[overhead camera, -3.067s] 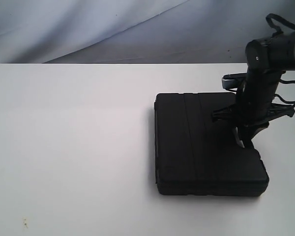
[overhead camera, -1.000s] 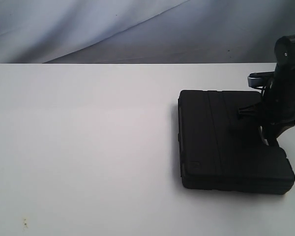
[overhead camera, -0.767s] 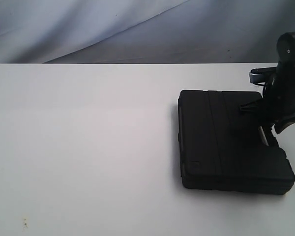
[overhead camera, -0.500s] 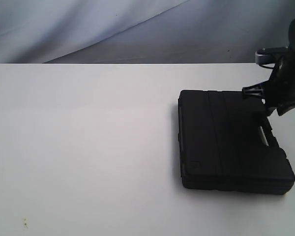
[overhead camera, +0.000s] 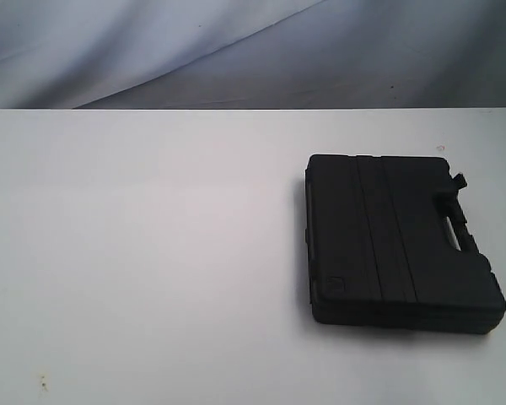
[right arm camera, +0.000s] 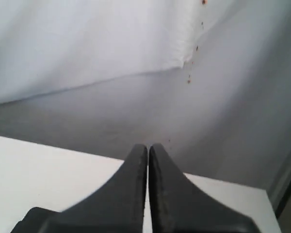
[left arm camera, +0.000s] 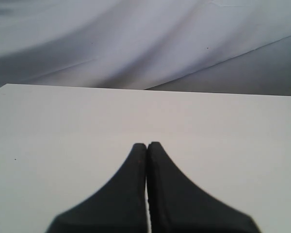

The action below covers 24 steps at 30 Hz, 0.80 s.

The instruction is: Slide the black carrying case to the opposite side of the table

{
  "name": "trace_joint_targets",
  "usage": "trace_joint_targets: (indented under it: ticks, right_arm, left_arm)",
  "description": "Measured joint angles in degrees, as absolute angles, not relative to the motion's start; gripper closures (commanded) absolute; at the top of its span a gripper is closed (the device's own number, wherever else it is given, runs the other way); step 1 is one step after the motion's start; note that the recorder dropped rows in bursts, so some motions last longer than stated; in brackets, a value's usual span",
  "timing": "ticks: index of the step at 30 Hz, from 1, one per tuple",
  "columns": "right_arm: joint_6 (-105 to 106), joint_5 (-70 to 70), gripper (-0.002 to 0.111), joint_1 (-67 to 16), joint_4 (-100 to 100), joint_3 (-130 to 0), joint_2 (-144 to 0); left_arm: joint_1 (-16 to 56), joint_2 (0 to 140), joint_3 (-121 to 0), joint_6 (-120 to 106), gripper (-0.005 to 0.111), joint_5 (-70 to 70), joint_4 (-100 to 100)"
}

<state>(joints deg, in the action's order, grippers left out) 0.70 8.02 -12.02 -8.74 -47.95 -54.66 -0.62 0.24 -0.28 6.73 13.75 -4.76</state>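
The black carrying case (overhead camera: pixel 401 240) lies flat on the white table (overhead camera: pixel 143 253), at the right side in the exterior view, its handle (overhead camera: pixel 457 221) toward the right edge. Neither arm shows in the exterior view. In the left wrist view my left gripper (left arm camera: pixel 147 144) is shut with nothing between its fingers, held over bare table (left arm camera: pixel 63 126). In the right wrist view my right gripper (right arm camera: pixel 148 146) is also shut and empty. A dark corner of the case (right arm camera: pixel 34 217) shows beside it, low in that view.
A grey-white cloth backdrop (overhead camera: pixel 236 51) hangs behind the table's far edge. A few small dark specks (overhead camera: pixel 42 384) mark the tabletop near the front left. In the right wrist view the table's far edge (right arm camera: pixel 223 182) and the backdrop lie beyond the fingers.
The case slid to the right under the right arm, then stopped. Within the last second the right arm lifted off the case's handle side and left the exterior view.
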Motion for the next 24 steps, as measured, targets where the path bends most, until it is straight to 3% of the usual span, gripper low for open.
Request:
trace_joint_targets:
  ticks: [4, 11, 24]
  right_arm:
    - [8.0, -3.0, 0.108, -12.0, -8.7, -33.5, -38.6]
    - [13.8, -4.3, 0.108, -12.0, -8.7, -23.4, -24.1]
    - [14.0, 10.3, 0.108, -12.0, -4.8, -17.3, -0.7]
  left_arm:
    - [-0.6, 0.2, -0.3, 6.7, 0.107, 13.7, -4.8]
    - [-0.6, 0.2, -0.3, 6.7, 0.107, 13.7, -4.8]
    - [-0.6, 0.2, -0.3, 6.7, 0.107, 13.7, -4.8]
